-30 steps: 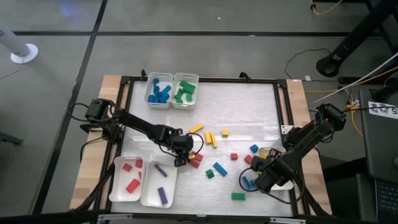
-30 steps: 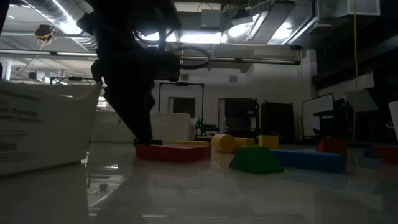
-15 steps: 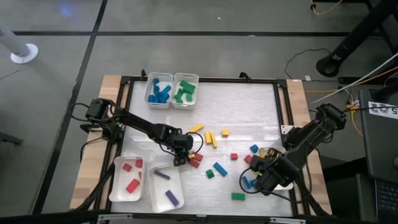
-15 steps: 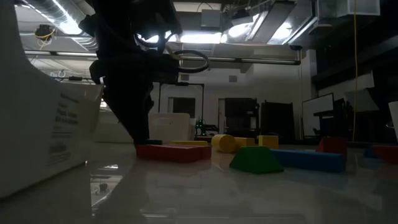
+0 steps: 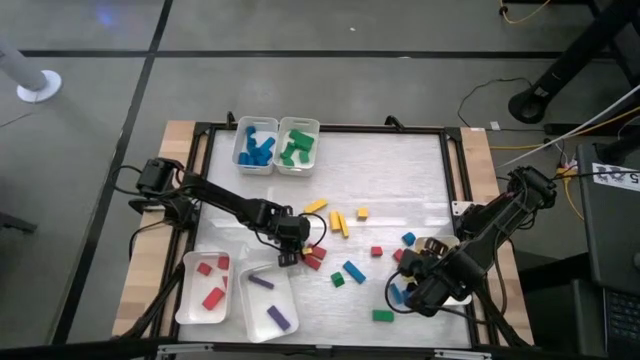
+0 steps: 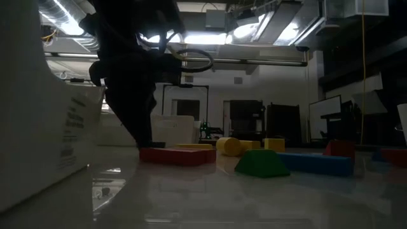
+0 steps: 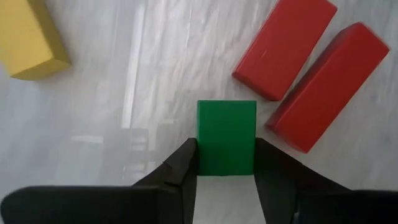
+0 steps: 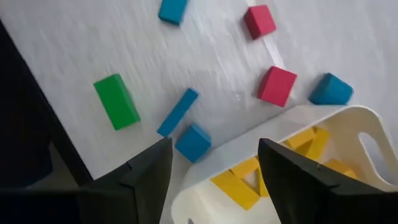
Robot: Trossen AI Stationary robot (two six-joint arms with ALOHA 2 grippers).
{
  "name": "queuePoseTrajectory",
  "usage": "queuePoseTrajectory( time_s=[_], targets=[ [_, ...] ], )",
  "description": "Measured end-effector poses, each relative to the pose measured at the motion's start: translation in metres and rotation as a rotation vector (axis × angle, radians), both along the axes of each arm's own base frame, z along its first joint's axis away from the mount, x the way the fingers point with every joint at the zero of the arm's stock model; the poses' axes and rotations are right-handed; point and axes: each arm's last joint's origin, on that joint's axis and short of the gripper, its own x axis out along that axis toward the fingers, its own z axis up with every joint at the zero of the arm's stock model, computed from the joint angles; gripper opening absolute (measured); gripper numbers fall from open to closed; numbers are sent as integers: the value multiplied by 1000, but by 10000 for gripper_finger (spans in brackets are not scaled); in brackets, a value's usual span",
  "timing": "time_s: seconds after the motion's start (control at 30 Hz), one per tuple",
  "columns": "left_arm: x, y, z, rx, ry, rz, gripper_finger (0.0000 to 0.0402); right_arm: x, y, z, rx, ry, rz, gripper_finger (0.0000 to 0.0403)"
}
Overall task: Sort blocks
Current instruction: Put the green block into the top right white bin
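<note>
A small green block (image 7: 226, 137) lies on the white table top between the fingers of my left gripper (image 7: 226, 171), which is shut on it. In the high view that gripper (image 5: 289, 252) stands near the table's middle left and hides the block. Two red bars (image 7: 283, 46) lie just beside it, a yellow block (image 7: 28, 37) a little farther off. My right gripper (image 8: 214, 180) hangs open and holds nothing. It is over a white tray (image 8: 323, 118) of yellow blocks at the near right. My left gripper pinches the green block by two opposite sides (image 7: 205, 155), one finger on each. The fingers (image 7: 184, 163) come steeply from above, and they lie on the half of the block nearer the gripper. The block lies flat on the table.
Trays of blue (image 5: 241, 150) and green (image 5: 313, 140) blocks stand at the far edge, trays of red (image 5: 186, 290) and purple (image 5: 247, 300) blocks at the near left. Loose blocks lie mid-table: yellow (image 5: 338, 220), blue (image 5: 353, 271), green (image 5: 383, 315), red (image 5: 377, 251).
The tray with the purple blocks has turned askew and slid a little toward the table's near edge. My right gripper has risen slightly over the yellow tray. My left gripper has stayed in place beside the red bars.
</note>
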Motion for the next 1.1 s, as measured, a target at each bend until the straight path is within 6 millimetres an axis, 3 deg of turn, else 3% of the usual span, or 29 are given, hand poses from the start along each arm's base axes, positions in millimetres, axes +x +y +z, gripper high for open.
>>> queuePoseTrajectory(
  time_s=[0.27,0.57,0.83,0.97,1.1],
  targets=[
    [-6,2,28,-5,-94,-20,118,8,6,-1,9,-101,-3,239],
    [-16,20,72,24,-257,-20,119,34,31,-11,88,-263,177,239],
    [-29,66,103,340,-340,118,120,51,49,-41,82,-244,237,239],
    [-32,103,109,560,-314,233,123,55,55,-57,101,-178,255,239],
    [-32,143,106,627,-295,324,124,58,59,-71,92,-141,259,239]
  ],
)
